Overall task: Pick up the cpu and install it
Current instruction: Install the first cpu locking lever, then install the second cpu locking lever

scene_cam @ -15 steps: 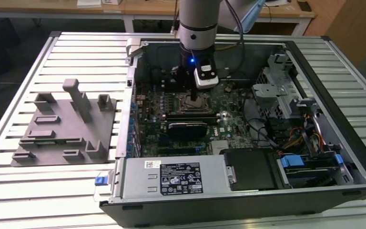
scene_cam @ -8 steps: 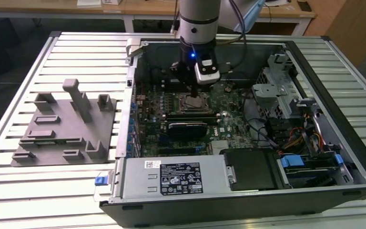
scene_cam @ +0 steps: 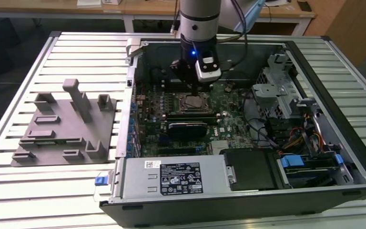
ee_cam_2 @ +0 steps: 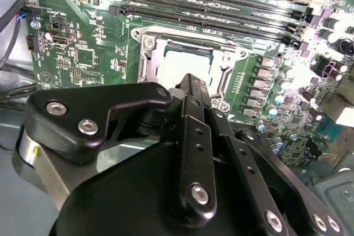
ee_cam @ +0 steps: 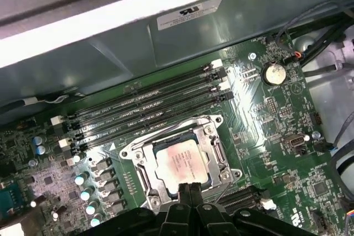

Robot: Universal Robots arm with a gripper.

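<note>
Exterior view, scanning from its left to its right: I see the gray slotted fixture [scene_cam: 65, 126] lying on the slatted worktop [scene_cam: 17, 186], then the open computer case [scene_cam: 247, 191] with my arm's gripper [scene_cam: 194, 88] lowered over the socket [scene_cam: 194, 101] on the green motherboard [scene_cam: 224, 126]. Both wrist views show the cpu [ee_cam: 178, 161] [ee_cam_2: 185, 64] lying flat inside the metal-framed socket, the jaws drawn together with nothing between them, tips just above the chip's near edge.

The cpu [ee_cam: 178, 161], square with a pale silvery top, lies flat, seated inside the metal-framed socket [ee_cam: 213, 146].
</note>
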